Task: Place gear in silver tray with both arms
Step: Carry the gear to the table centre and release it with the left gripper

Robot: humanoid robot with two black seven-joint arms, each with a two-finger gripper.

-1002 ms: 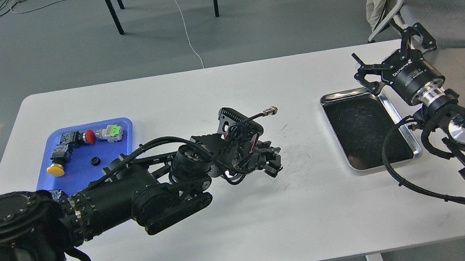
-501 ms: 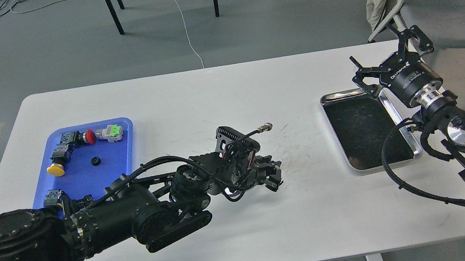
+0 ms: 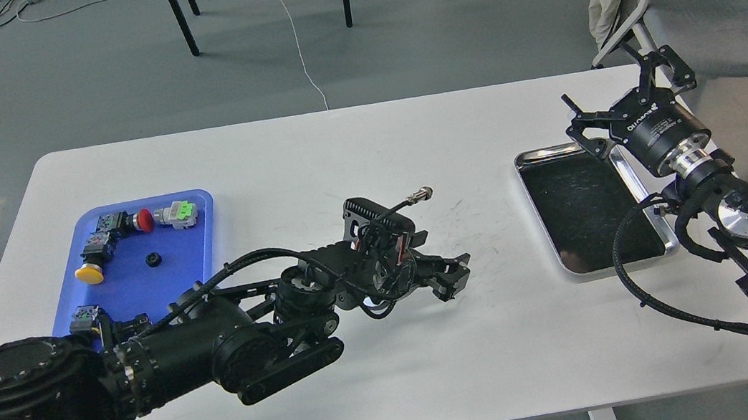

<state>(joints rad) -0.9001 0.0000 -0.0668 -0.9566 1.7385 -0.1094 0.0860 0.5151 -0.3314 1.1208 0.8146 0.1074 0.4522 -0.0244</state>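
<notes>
gleaming rectangular silver tray [image 3: 636,182], dark scratched bottom

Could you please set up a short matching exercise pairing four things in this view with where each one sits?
Things:
1. silver tray
2. blue tray
3. left gripper
4. right gripper

Places:
A. left part of the table
B. over the table's middle
C. right part of the table
D. above the silver tray's far right corner

Pairs: 1-C, 2-A, 3-B, 4-D
</notes>
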